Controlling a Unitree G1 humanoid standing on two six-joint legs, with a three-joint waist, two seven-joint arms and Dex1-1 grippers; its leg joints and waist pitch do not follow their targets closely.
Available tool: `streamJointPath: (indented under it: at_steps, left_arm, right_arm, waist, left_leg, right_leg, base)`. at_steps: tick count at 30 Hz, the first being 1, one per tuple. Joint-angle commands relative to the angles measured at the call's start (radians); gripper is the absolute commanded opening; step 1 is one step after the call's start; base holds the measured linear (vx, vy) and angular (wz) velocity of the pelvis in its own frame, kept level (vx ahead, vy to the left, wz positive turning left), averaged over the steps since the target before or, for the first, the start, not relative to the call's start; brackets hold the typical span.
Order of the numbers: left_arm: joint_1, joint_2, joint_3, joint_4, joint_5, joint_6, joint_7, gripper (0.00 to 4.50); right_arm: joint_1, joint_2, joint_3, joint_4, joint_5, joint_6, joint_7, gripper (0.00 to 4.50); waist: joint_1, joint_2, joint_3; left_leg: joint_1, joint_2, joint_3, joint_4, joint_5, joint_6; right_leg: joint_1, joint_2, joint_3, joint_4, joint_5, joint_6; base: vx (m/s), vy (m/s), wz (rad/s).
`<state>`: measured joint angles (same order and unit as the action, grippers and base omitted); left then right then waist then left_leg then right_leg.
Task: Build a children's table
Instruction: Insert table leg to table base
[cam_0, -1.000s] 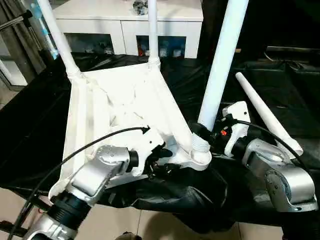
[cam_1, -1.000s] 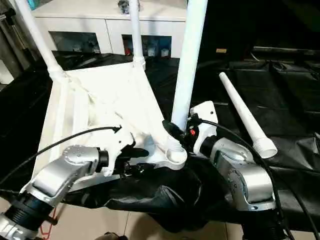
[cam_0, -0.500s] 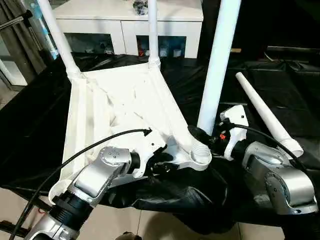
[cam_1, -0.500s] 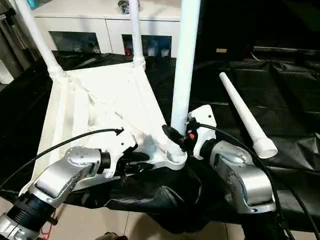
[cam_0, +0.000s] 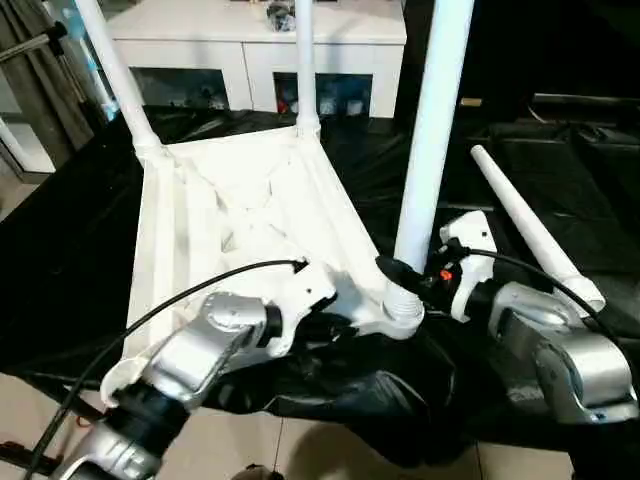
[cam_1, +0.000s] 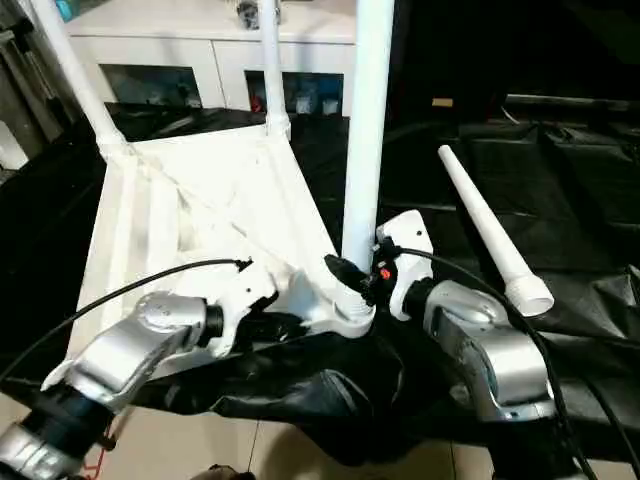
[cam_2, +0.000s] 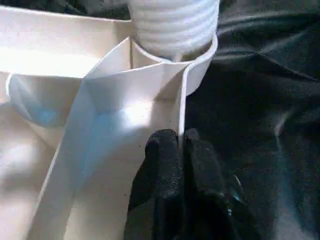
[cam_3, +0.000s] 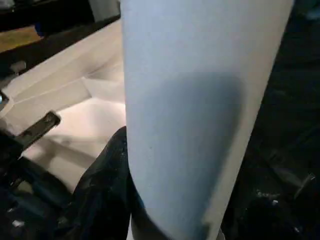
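We see the tabletop (cam_0: 240, 220) lying underside up on a black cloth (cam_0: 540, 170), ribs showing. Two legs (cam_0: 115, 75) stand in its far corner sockets. A third leg (cam_0: 428, 150) stands upright in the near right socket (cam_0: 400, 310), its threaded end partly seated. The right gripper (cam_0: 400, 275) holds this leg low down, jaws closed around the tube just above the socket. The left gripper (cam_2: 180, 145) has its jaws pinched together on a thin wall rib of the tabletop right beside that socket. A fourth leg (cam_0: 535, 230) lies loose on the cloth to the right, apart from the tabletop. White cabinet (cam_0: 250, 50) stands behind.
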<state>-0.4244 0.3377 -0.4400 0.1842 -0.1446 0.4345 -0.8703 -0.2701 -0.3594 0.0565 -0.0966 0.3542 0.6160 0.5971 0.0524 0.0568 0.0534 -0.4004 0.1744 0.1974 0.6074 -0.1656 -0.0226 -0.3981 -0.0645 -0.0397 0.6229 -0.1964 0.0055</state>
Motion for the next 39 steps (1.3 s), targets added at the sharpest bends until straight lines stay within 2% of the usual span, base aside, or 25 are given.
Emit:
streamJointPath:
  at_steps: [1, 4, 9, 11, 19, 23, 26, 27, 28, 30, 31, 33, 34, 36, 37, 38, 39]
  left_arm:
    - [-0.018, -0.004, 0.015, 0.033, 0.007, -0.031, 0.005, 0.00]
    - [-0.041, -0.019, 0.026, 0.073, 0.009, -0.089, -0.001, 0.00]
    - [-0.056, -0.023, 0.026, 0.103, 0.017, -0.131, -0.027, 0.00]
    - [-0.056, -0.024, 0.024, 0.110, 0.015, -0.145, -0.044, 0.00]
    - [-0.055, -0.035, 0.033, 0.122, -0.001, -0.138, -0.075, 0.00]
    - [-0.056, -0.036, 0.039, 0.123, -0.005, -0.129, -0.082, 0.00]
    - [-0.058, -0.034, 0.047, 0.125, -0.008, -0.110, -0.083, 0.00]
    - [-0.060, -0.035, 0.053, 0.126, -0.011, -0.101, -0.079, 0.00]
    - [-0.061, -0.036, 0.057, 0.127, -0.012, -0.097, -0.075, 0.00]
    - [-0.063, -0.037, 0.060, 0.129, -0.011, -0.097, -0.077, 0.00]
    - [-0.065, -0.040, 0.065, 0.131, -0.007, -0.098, -0.081, 0.00]
    - [-0.065, -0.041, 0.067, 0.132, -0.006, -0.097, -0.082, 0.00]
    - [-0.066, -0.042, 0.068, 0.133, -0.005, -0.097, -0.083, 0.00]
    - [-0.067, -0.045, 0.071, 0.134, -0.001, -0.095, -0.084, 0.00]
    - [-0.069, -0.047, 0.072, 0.136, 0.000, -0.096, -0.083, 0.00]
    - [-0.073, -0.049, 0.075, 0.140, 0.002, -0.100, -0.077, 0.00]
    - [-0.075, -0.050, 0.076, 0.143, 0.003, -0.102, -0.074, 0.00]
  right_arm:
    - [-0.019, -0.005, 0.015, 0.021, -0.004, -0.016, 0.012, 1.88]
    - [-0.040, -0.006, 0.020, 0.059, -0.017, -0.029, 0.025, 1.88]
    - [-0.066, -0.006, 0.024, 0.109, -0.036, -0.056, 0.033, 1.88]
    - [-0.086, -0.003, 0.025, 0.141, -0.040, -0.070, 0.038, 1.88]
    - [-0.114, 0.007, 0.030, 0.205, -0.041, -0.091, 0.062, 1.88]
    - [-0.116, 0.012, 0.018, 0.217, -0.030, -0.093, 0.068, 1.88]
    - [-0.094, 0.024, -0.020, 0.218, 0.006, -0.090, 0.070, 1.88]
    - [-0.079, 0.031, -0.041, 0.218, 0.025, -0.091, 0.071, 1.88]
    - [-0.069, 0.035, -0.053, 0.218, 0.035, -0.092, 0.070, 1.88]
    - [-0.055, 0.039, -0.064, 0.220, 0.044, -0.097, 0.071, 1.88]
    - [-0.030, 0.047, -0.081, 0.229, 0.051, -0.115, 0.069, 1.88]
    - [-0.022, 0.051, -0.086, 0.234, 0.054, -0.122, 0.069, 1.88]
    - [-0.017, 0.053, -0.089, 0.237, 0.055, -0.125, 0.069, 1.88]
    - [0.005, 0.064, -0.101, 0.246, 0.059, -0.146, 0.065, 1.88]
    - [0.025, 0.074, -0.111, 0.253, 0.060, -0.171, 0.061, 1.88]
    - [0.049, 0.088, -0.121, 0.262, 0.059, -0.201, 0.052, 1.88]
    - [0.066, 0.095, -0.125, 0.266, 0.057, -0.219, 0.047, 1.88]
  waist:
    - [-0.003, -0.015, -0.060]
    - [-0.003, -0.020, -0.059]
    - [-0.004, -0.020, -0.059]
    - [-0.006, -0.020, -0.058]
    - [-0.008, -0.023, -0.061]
    - [-0.012, -0.022, -0.058]
    - [-0.013, -0.022, -0.059]
    - [-0.012, -0.014, -0.060]
    - [-0.013, -0.019, -0.060]
    - [-0.012, -0.020, -0.061]
    - [-0.012, -0.013, -0.061]
    - [-0.010, -0.016, -0.062]
    - [-0.010, -0.010, -0.062]
    - [-0.011, -0.012, -0.061]
    - [-0.011, -0.009, -0.060]
    - [-0.011, -0.011, -0.060]
    - [-0.011, -0.008, -0.059]
  left_leg:
    - [0.033, 0.046, -0.034, -0.073, -0.302, -0.024]
    - [0.034, 0.046, -0.034, -0.073, -0.309, -0.024]
    - [0.036, 0.046, -0.034, -0.071, -0.317, -0.024]
    - [0.033, 0.046, -0.036, -0.073, -0.319, -0.023]
    - [0.033, 0.047, -0.033, -0.071, -0.302, -0.012]
    - [0.034, 0.047, -0.034, -0.072, -0.313, -0.013]
    - [0.034, 0.047, -0.034, -0.072, -0.313, -0.011]
    - [0.035, 0.048, -0.035, -0.072, -0.315, -0.012]
    - [0.034, 0.048, -0.034, -0.072, -0.317, -0.011]
    - [0.032, 0.047, -0.034, -0.073, -0.307, -0.006]
    - [0.033, 0.048, -0.033, -0.073, -0.310, -0.008]
    - [0.034, 0.049, -0.033, -0.074, -0.310, -0.007]
    - [0.032, 0.048, -0.035, -0.075, -0.307, -0.007]
    - [0.034, 0.048, -0.032, -0.074, -0.318, -0.008]
    - [0.035, 0.048, -0.033, -0.075, -0.331, -0.009]
    - [0.035, 0.049, -0.035, -0.076, -0.335, -0.009]
    - [0.035, 0.049, -0.035, -0.077, -0.344, -0.011]
  right_leg:
    - [0.027, -0.073, 0.040, -0.107, -0.408, -0.134]
    - [0.025, -0.074, 0.040, -0.111, -0.442, -0.124]
    - [0.020, -0.075, 0.039, -0.117, -0.483, -0.110]
    - [0.022, -0.077, 0.037, -0.115, -0.486, -0.112]
    - [0.023, -0.077, 0.039, -0.109, -0.438, -0.138]
    - [0.021, -0.076, 0.038, -0.111, -0.458, -0.139]
    - [0.022, -0.077, 0.039, -0.112, -0.456, -0.138]
    - [0.020, -0.077, 0.039, -0.111, -0.454, -0.140]
    - [0.021, -0.077, 0.039, -0.113, -0.446, -0.141]
    - [0.024, -0.076, 0.038, -0.110, -0.428, -0.146]
    - [0.022, -0.076, 0.039, -0.112, -0.421, -0.149]
    - [0.023, -0.076, 0.039, -0.110, -0.408, -0.153]
    - [0.026, -0.077, 0.038, -0.107, -0.401, -0.159]
    - [0.022, -0.076, 0.039, -0.111, -0.409, -0.158]
    - [0.021, -0.077, 0.039, -0.114, -0.424, -0.156]
    - [0.022, -0.078, 0.038, -0.114, -0.435, -0.151]
    - [0.020, -0.078, 0.037, -0.116, -0.449, -0.146]
  base:
    - [0.000, 0.000, 0.00]
    - [0.000, 0.000, 0.00]
    - [0.000, 0.000, 0.00]
    - [0.000, 0.000, 0.00]
    - [0.000, 0.000, 0.00]
    - [0.000, 0.000, 0.00]
    - [0.000, 0.000, 0.00]
    - [0.000, 0.000, 0.00]
    - [0.000, 0.000, 0.00]
    - [0.000, 0.000, 0.00]
    - [0.000, 0.000, 0.00]
    - [0.000, 0.000, 0.00]
    - [0.000, 0.000, 0.00]
    - [0.000, 0.000, 0.00]
    - [0.000, 0.000, 0.00]
    - [0.000, 0.000, 0.00]
    - [0.000, 0.000, 0.00]
